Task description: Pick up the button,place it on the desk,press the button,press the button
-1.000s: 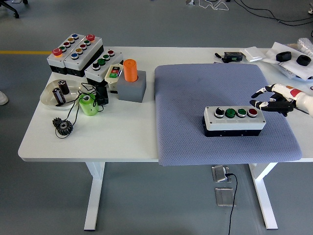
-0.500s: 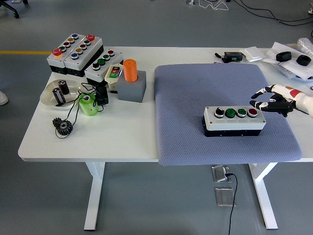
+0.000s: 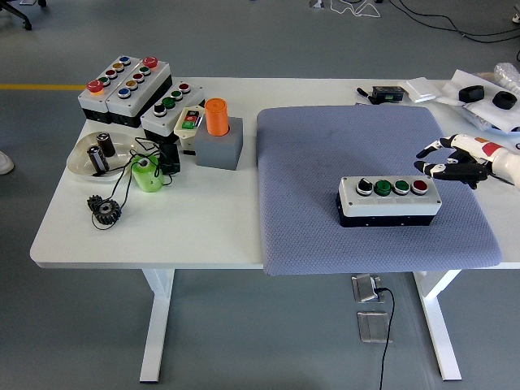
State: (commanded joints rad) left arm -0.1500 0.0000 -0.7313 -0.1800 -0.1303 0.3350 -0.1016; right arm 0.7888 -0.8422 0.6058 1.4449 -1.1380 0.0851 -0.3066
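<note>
Spare button boxes (image 3: 130, 85) and an orange cylinder (image 3: 215, 116) crowd the table's far left. The button box (image 3: 389, 200) sits on the grey mat (image 3: 325, 162), just left of the right hand (image 3: 452, 161), fingers (image 3: 428, 151) loosely spread, empty.

A white desk (image 3: 203, 223) carries a blue-grey woven mat with a fine dotted texture (image 3: 325, 146). On the mat sits a white-topped, black-based button box (image 3: 389, 201) with one black-and-white, two green and one red button. The white-and-black robot hand with a red mark (image 3: 449, 161) shows at the desk's right edge. Near the far-left corner stand an orange cylinder (image 3: 215, 116) in a grey block (image 3: 219, 148) and a lime-green cup (image 3: 146, 174).
</note>
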